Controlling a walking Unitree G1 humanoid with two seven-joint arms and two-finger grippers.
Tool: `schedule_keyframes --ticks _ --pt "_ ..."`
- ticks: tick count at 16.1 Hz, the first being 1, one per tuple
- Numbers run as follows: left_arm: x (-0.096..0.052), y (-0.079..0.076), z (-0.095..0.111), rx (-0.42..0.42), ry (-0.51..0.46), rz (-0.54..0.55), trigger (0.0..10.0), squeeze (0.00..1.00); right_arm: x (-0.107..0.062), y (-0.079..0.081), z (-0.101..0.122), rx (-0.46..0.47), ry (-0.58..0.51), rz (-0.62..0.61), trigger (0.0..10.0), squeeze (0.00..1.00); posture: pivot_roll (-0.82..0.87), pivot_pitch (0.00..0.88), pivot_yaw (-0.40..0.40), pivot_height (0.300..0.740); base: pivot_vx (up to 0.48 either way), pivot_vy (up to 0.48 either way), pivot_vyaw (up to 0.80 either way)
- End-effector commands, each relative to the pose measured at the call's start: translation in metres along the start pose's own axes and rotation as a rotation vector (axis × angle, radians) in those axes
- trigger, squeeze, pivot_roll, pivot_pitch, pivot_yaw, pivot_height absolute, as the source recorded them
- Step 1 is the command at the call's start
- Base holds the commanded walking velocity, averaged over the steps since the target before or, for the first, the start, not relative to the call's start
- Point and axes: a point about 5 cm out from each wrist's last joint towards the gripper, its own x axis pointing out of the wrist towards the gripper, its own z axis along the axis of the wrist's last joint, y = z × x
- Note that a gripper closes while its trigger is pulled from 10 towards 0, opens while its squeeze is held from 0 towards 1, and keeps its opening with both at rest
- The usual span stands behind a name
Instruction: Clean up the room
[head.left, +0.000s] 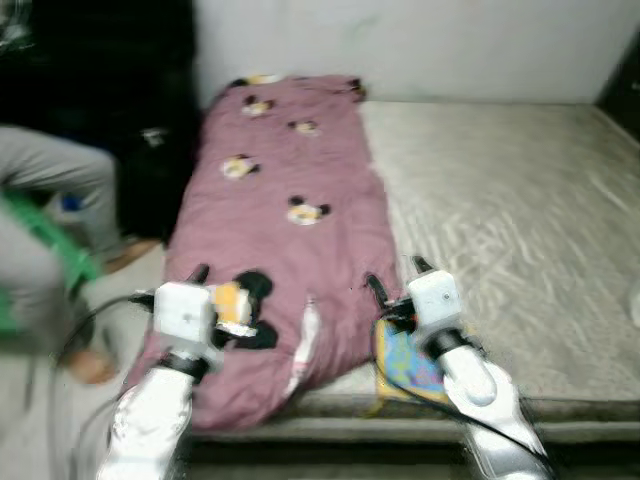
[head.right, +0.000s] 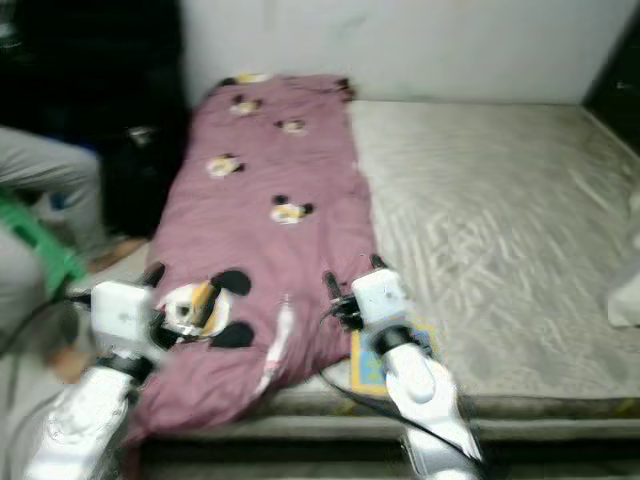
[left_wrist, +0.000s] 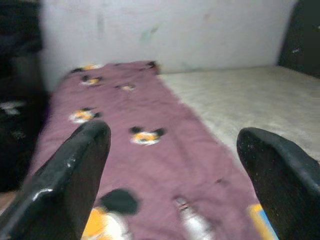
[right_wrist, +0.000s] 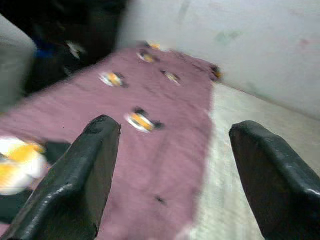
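Seated person (head.left: 45, 215) at far left. Left gripper (head.left: 222, 285) open, over the blanket's near end. Mauve blanket (head.left: 285, 190) spread along the bed's left half. Right gripper (head.left: 395, 275) open at its right edge. Bare mattress (head.left: 510, 210) right.

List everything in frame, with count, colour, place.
blanket: 1, mauve with cartoon mouse prints, lengthwise on the bed's left half
mattress: 1, beige, bare right half
colourful item: 1, blue and yellow, at the bed's front edge under the right arm
person: 1, grey trousers, left of the bed
green object: 1, beside the person, blurred
left gripper: fingers open, over the blanket's front end
right gripper: fingers open, at the blanket's right edge
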Motion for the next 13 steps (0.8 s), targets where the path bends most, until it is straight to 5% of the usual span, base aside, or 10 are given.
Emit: schedule_keyframes --ticks 1,10,11,12,13 --pt "-0.0019 0.0087 0.0031 0.027 0.0 0.027 10.0 0.0 0.0048 0.0044 0.0086 0.012 -0.037 0.008 10.0 0.0 -0.05 0.053 -0.013 0.74 0.0 0.0 0.0" --pt "-0.0005 0.0099 -0.0011 0.056 0.032 0.078 10.0 0.0 0.0041 0.0048 0.0065 0.009 -0.032 0.009 10.0 0.0 -0.05 0.051 -0.014 0.74 0.0 -0.068 0.0" --pt "-0.0003 0.0097 -0.0011 0.054 0.031 0.077 10.0 0.0 0.0048 0.0043 0.0066 0.018 -0.033 0.006 10.0 0.53 -0.05 0.05 -0.015 0.74 0.0 -0.319 0.0" --pt "-0.0003 0.0096 -0.0012 0.054 0.031 0.078 10.0 0.0 0.0049 0.0041 0.0065 0.018 -0.033 0.005 10.0 0.53 -0.05 0.05 -0.015 0.74 0.0 -0.319 0.0" --pt "-0.0003 0.0098 -0.0011 0.054 0.031 0.078 10.0 0.0 0.0049 0.0039 0.0068 0.027 -0.036 0.003 10.0 1.0 -0.05 0.05 -0.015 0.74 0.0 -0.341 0.0"
